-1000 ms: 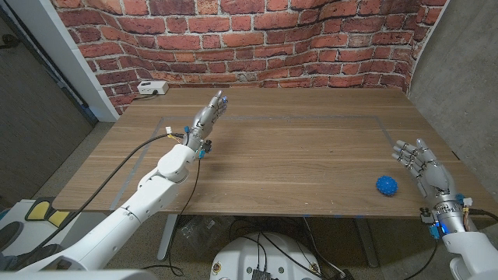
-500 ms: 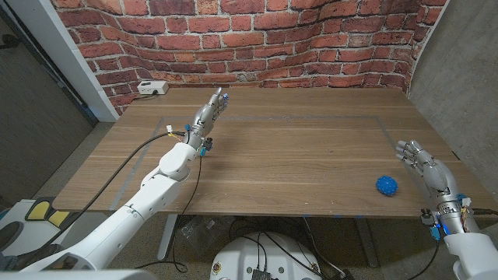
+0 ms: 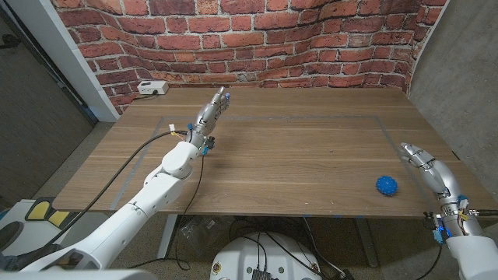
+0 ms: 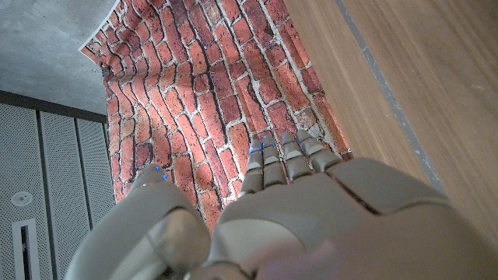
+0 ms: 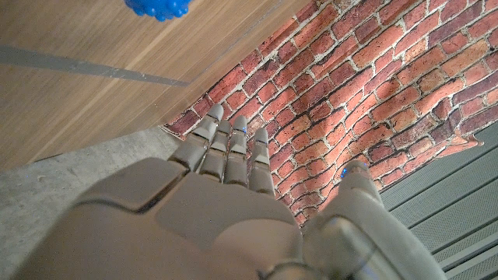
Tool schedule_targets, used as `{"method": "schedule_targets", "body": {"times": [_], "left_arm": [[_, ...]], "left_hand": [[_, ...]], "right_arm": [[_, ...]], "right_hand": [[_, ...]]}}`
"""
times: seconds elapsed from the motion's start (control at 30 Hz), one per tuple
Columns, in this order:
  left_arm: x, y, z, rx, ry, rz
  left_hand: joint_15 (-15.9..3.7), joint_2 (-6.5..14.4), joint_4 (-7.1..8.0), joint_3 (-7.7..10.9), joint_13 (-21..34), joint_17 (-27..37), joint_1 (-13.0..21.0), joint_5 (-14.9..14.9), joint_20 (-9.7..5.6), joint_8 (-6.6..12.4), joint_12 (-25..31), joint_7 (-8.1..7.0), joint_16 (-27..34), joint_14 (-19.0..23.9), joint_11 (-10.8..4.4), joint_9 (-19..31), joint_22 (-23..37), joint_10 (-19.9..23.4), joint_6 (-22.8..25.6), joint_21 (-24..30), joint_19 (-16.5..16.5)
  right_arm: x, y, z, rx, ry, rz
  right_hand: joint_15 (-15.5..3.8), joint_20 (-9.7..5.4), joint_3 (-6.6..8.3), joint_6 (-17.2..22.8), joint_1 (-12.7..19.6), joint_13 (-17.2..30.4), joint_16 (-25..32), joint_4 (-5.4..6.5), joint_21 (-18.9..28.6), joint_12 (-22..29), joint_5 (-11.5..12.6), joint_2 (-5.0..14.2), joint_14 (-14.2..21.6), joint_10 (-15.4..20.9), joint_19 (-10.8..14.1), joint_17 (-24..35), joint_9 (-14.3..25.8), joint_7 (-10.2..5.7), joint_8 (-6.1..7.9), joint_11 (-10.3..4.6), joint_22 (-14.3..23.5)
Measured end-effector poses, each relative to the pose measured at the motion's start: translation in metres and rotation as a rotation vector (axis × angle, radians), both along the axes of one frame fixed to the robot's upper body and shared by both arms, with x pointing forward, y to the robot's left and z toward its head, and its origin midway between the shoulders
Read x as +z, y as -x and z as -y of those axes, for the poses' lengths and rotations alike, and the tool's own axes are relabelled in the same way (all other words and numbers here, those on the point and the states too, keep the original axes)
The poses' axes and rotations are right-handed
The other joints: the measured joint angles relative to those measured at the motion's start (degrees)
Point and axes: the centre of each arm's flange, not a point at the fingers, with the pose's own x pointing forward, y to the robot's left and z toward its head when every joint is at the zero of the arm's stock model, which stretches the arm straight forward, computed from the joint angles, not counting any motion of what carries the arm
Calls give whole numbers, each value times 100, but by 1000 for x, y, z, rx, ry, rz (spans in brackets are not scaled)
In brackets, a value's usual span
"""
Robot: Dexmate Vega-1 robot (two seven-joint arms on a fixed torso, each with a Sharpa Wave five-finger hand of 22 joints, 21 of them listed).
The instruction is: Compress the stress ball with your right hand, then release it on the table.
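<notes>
1. A wooden table [image 3: 296, 148] stands against a red brick wall [image 3: 257, 39]; a grey line is marked on its top.
2. A white box [image 3: 152, 88] sits at its far left corner.
3. The blue stress ball [image 3: 387, 185] lies near the front right edge, apart from the right hand [image 3: 428, 165], which holds nothing, fingers extended.
4. The left hand [image 3: 210, 115] is held over the table, fingers straight, empty.

Wooden table before a red brick wall

A wooden table [image 3: 296, 148] with a faint taped rectangle on its top stands against a red brick wall [image 3: 257, 39]. A grey concrete wall [image 3: 459, 62] closes the right side, and a dark grey panel with a pale frame [image 3: 31, 85] stands at the left. A small white box [image 3: 152, 88] sits at the table's far left corner. The floor [image 3: 78, 167] is grey; the light is even and soft.
</notes>
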Motion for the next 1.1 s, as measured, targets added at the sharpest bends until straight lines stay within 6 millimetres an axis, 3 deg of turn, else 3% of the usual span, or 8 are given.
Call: {"method": "schedule_targets", "body": {"times": [1.1], "left_arm": [[0, -13, 1, -1, -5, -17]], "left_hand": [[-30, 60, 1, 0, 0, 0, 59, 0, 22, -43, -45, -21, 0, 30, -20, 0, 1, 20, 21, -44, -23]], "right_arm": [[9, 4, -13, -222, 280, -34]], "right_hand": [[-65, -30, 41, -69, 196, 0, 0, -87, -2, 0, 0, -45, 65, 0, 114, 1, 0, -8, -45, 0, 0]]}}
